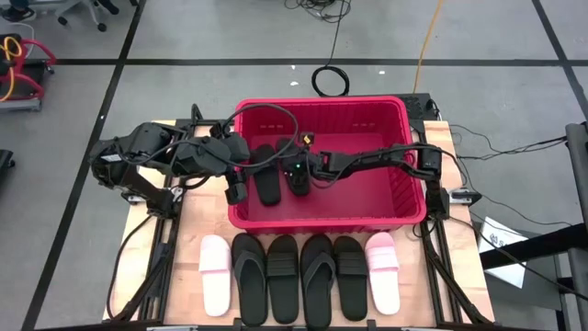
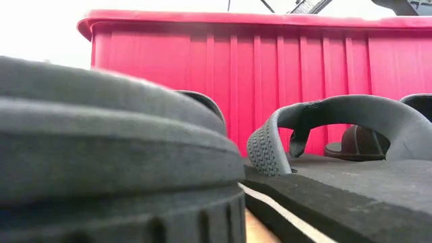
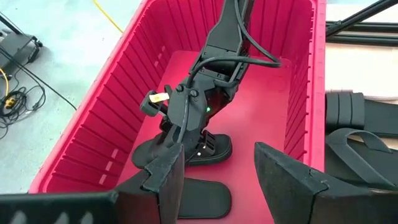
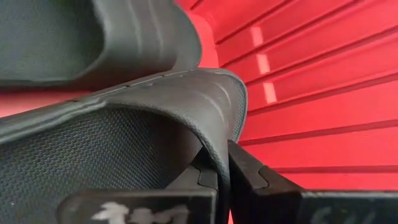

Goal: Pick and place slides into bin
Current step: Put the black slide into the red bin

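My right tool (image 1: 299, 175), clenched on a black slide (image 3: 208, 147) inside the bin (image 1: 404, 119), may snag its strap on release.

1 red bin (image 1: 404, 198). 2 black slides inside it (image 1: 266, 175). 6 slides on the table in front: 4 black (image 1: 282, 274), 2 pale pink (image 1: 216, 273). 8 slides total.
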